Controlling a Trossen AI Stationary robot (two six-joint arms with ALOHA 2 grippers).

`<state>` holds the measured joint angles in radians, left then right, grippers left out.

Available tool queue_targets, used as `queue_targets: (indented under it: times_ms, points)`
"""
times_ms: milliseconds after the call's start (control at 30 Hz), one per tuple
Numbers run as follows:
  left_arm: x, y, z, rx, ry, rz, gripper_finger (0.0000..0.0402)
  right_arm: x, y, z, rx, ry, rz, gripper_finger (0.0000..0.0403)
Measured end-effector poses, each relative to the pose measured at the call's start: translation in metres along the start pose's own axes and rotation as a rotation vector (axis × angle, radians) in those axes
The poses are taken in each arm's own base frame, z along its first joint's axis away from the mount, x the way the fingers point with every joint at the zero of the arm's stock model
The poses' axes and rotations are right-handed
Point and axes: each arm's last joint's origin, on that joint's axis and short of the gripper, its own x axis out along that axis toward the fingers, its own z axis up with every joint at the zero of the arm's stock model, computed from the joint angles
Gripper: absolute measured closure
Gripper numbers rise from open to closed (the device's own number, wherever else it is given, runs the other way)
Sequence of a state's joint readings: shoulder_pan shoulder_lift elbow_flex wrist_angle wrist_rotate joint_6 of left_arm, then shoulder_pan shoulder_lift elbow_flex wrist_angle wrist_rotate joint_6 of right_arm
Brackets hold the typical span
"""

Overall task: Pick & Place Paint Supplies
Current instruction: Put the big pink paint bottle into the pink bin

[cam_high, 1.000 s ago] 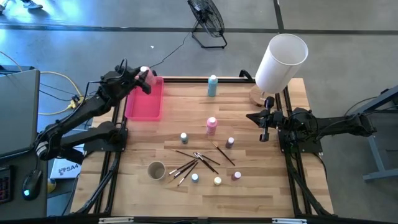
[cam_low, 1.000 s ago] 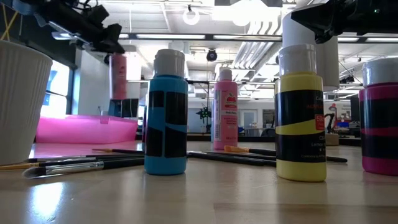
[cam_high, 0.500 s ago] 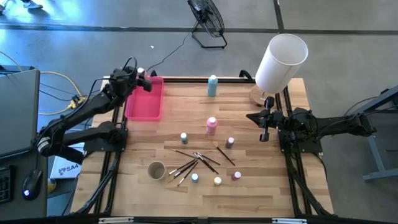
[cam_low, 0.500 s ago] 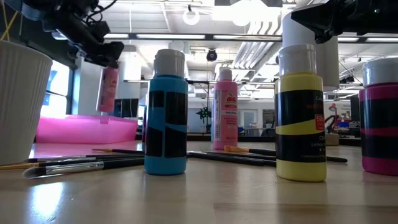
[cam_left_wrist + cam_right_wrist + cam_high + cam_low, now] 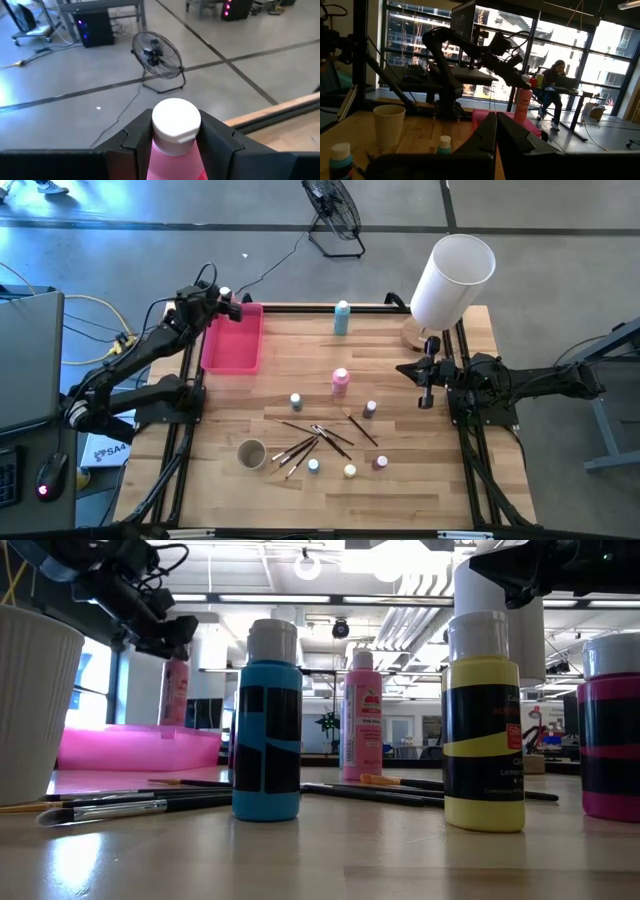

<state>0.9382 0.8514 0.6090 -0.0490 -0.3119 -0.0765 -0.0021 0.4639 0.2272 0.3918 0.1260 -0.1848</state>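
My left gripper (image 5: 230,305) is shut on a pink squeeze bottle (image 5: 175,690) with a white cap (image 5: 176,119), above the far left corner of the pink tray (image 5: 238,345). Upright on the table stand a teal bottle (image 5: 342,318) and a second pink bottle (image 5: 340,381). Several tiny paint pots (image 5: 313,466) stand around a scatter of dark brushes (image 5: 315,438) lying flat near the middle front. My right gripper (image 5: 428,372) hovers shut at the table's right side, holding nothing. My left gripper pinches the pink bottle between its two fingers (image 5: 216,136), on the bottle's shoulder (image 5: 172,150) just under the white cap. The fingers come nearly level from the table's left side. The bottle hangs upright below them, its base (image 5: 172,720) at the tray rim's height; whether it touches the tray cannot be told.
A big white cylinder (image 5: 452,280) stands at the far right corner, just beyond my right gripper. A white cup (image 5: 251,453) stands near the front left, beside the brushes. In the low view a blue pot (image 5: 267,725) and a yellow pot (image 5: 484,725) stand closest.
My left gripper has sunk with the pink bottle and drifted a little toward the table's far left corner. The bottle hangs lower now, its base down at the tray's rim.
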Motion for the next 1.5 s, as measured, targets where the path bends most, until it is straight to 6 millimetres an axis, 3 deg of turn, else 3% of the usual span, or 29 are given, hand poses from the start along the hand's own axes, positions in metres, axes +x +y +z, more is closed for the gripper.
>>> queue_targets:
  times_ms: [567,1000,1500]
  points:
    - [0.029,-0.007,-0.017,-0.056,0.109,0.059,0.0271,0.000,0.000,0.000,0.000,0.000,0.002,0.0400]
    - [0.054,-0.018,-0.024,-0.078,0.104,-0.058,0.0271,0.000,0.000,0.000,0.000,0.000,0.002,0.0400]
    - [0.073,-0.024,-0.033,-0.064,0.105,-0.076,0.0271,0.000,0.000,0.000,0.000,0.000,0.000,0.0400]
